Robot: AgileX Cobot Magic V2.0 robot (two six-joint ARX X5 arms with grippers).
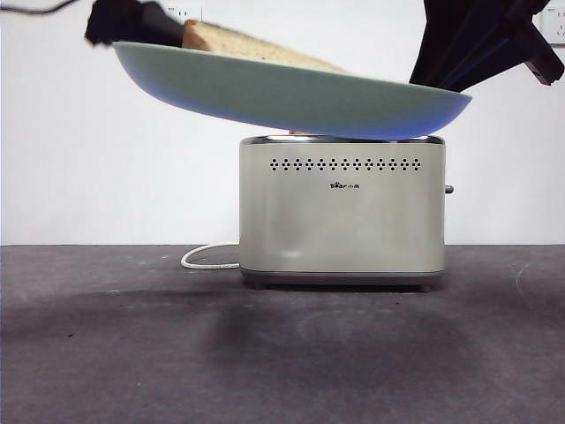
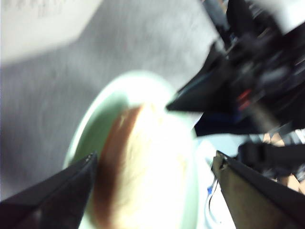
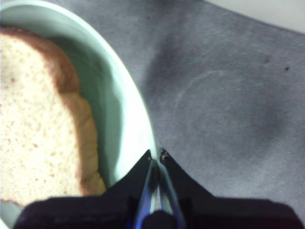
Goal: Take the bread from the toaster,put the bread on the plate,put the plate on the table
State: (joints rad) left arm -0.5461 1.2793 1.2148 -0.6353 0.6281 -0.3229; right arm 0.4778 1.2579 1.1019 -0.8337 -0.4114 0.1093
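One slice of bread [image 3: 38, 124] lay on the plate [image 1: 291, 93], which my right gripper [image 3: 157, 157] pinched by the rim, tilted, in the air in front of the toaster [image 1: 342, 212]; left gripper [image 2: 152, 167] spread wide over it, tabletop [image 1: 132, 353] below.

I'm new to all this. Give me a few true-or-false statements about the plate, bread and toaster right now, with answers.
1. The plate rests flat on the table. False: it is held tilted in the air in front of the toaster.
2. A slice of bread lies on the plate. True.
3. The right hand pinches the plate's rim. True.
4. The left hand is clamped on the bread. False: its jaws stand open over the bread.
5. The toaster has a black cord. False: the cord is white.
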